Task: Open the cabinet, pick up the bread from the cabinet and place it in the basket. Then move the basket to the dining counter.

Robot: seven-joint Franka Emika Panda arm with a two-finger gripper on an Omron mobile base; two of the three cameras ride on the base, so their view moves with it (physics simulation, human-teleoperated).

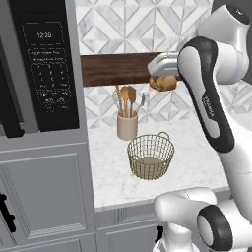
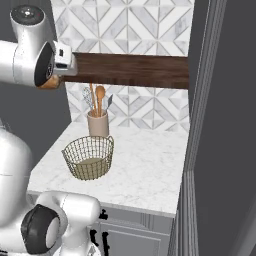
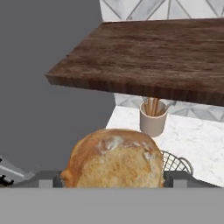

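The hand view shows the golden-brown bread (image 3: pixel 114 158) pinched between the two finger tips of the gripper (image 3: pixel 113 179), jaws spread wide around it. In the left base view the arm reaches high, its hand level at the dark wood-grain cabinet (image 1: pixel 118 69), bread just below that slab, above the wire basket (image 1: pixel 150 156) on the marble worktop (image 1: pixel 197 162).

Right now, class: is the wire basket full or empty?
Empty: the basket shows only its bare beige base; the bread sits between the jaws above.
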